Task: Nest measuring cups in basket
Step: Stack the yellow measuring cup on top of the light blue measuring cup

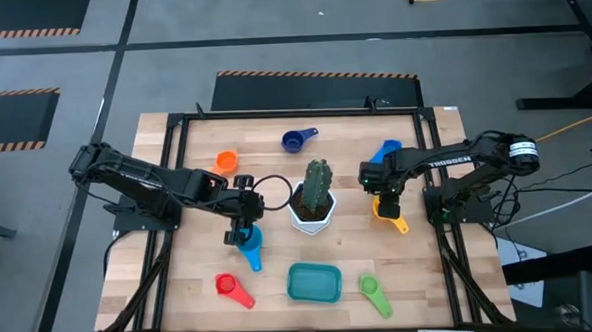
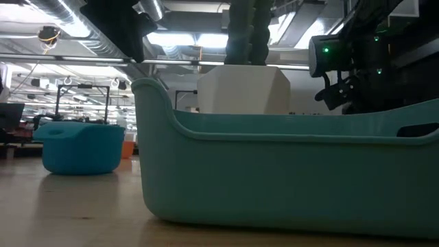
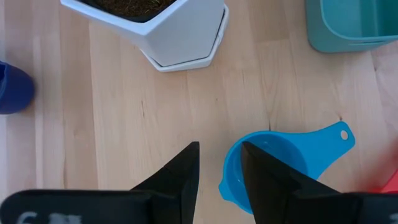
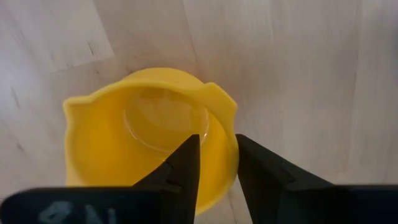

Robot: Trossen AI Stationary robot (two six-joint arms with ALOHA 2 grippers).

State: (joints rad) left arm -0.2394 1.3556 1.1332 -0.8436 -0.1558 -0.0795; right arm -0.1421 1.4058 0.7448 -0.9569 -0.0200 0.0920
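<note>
My left gripper [image 3: 221,168] hangs open over a light blue measuring cup [image 3: 283,158] that rests on the table left of the pot [image 1: 249,246]. One finger is above its bowl and the other beside it. My right gripper [image 4: 217,158] points down, open, astride the wall of a yellow cup [image 4: 137,134] on the table right of the pot [image 1: 390,218]. One finger is inside the bowl, one outside. The teal basket [image 1: 314,282] stands near the front edge. Loose on the table lie a red cup [image 1: 231,288], a green cup [image 1: 375,294], an orange cup [image 1: 226,161] and a dark blue cup [image 1: 297,139].
A white pot with a cactus [image 1: 313,199] stands mid-table between the two grippers. Another light blue cup [image 1: 386,149] lies just beyond the right arm. A black frame [image 1: 176,171] runs around the wooden top.
</note>
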